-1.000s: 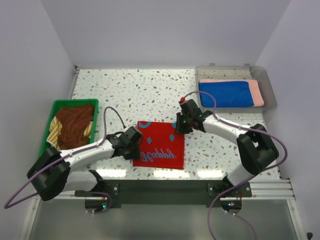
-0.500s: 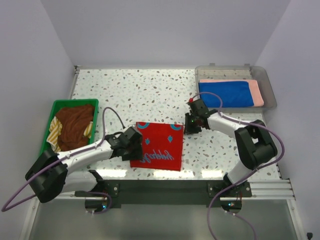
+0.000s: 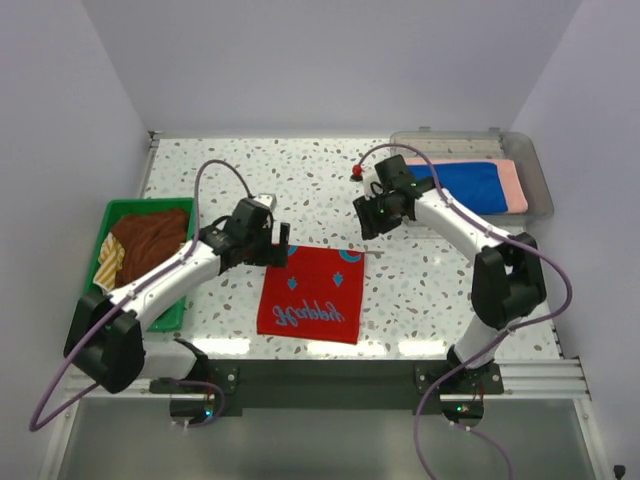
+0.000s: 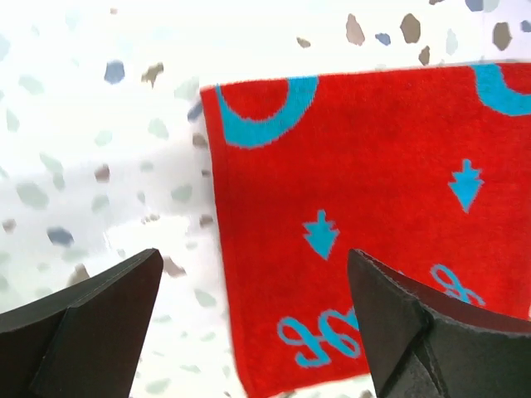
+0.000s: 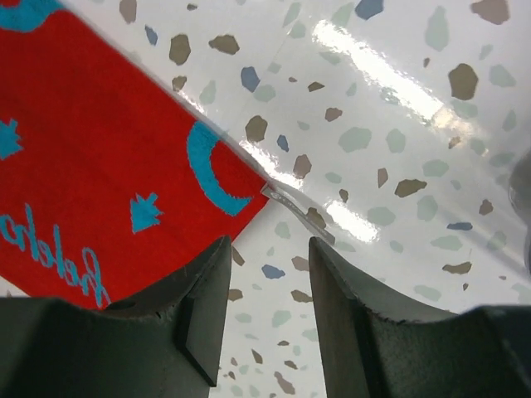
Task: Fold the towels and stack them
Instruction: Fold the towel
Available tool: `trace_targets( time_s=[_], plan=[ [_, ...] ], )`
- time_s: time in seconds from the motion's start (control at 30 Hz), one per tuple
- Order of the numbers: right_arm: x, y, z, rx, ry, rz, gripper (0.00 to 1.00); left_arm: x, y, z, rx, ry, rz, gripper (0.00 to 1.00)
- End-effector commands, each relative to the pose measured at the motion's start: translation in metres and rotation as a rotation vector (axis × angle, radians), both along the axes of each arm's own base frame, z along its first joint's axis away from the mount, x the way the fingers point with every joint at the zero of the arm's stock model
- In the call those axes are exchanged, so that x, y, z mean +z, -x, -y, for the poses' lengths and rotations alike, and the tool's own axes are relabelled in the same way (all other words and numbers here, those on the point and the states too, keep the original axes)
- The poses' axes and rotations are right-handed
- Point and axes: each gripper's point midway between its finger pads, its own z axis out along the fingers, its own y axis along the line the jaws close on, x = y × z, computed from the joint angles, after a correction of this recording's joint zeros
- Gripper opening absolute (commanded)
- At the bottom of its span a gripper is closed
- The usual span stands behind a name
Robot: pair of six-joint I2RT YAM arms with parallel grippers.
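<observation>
A red towel with a blue pattern (image 3: pixel 308 296) (image 4: pixel 373 166) (image 5: pixel 99 166) lies flat at the table's near middle. My left gripper (image 3: pixel 274 250) (image 4: pixel 253 323) hovers over the towel's far left corner, jaws wide open, nothing between them. My right gripper (image 3: pixel 370 218) (image 5: pixel 270 307) hangs above the far right corner, where a white label (image 5: pixel 299 211) sticks out; its jaws are open and hold nothing. A royal blue towel (image 3: pixel 455 187) lies folded on a salmon pink towel (image 3: pixel 515 185). A brown towel (image 3: pixel 150 250) and a yellowish striped towel (image 3: pixel 108 262) lie crumpled together.
The blue and pink towels sit in a clear plastic tray (image 3: pixel 460 137) at the far right corner. A green basket (image 3: pixel 110 212) at the left edge holds the brown and striped towels. Speckled tabletop (image 3: pixel 280 180) stretches behind the red towel.
Both grippers opened and let go of the red towel. The left one moved from the towel's left edge to its far left corner; the right one rose and drew back toward the tray.
</observation>
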Motion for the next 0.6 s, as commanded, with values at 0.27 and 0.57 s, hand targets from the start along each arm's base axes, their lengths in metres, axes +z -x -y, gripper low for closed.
trace_targets(
  time_s=[0.27,0.57],
  plan=[
    [-0.040,0.011,-0.017,0.314,0.018,-0.187,0.46,-0.016,-0.084,0.002,-0.368,-0.110,0.059,0.90],
    [-0.061,0.005,-0.022,0.343,0.027,-0.236,0.46,-0.037,-0.103,0.014,-0.577,-0.091,0.037,0.90]
  ],
)
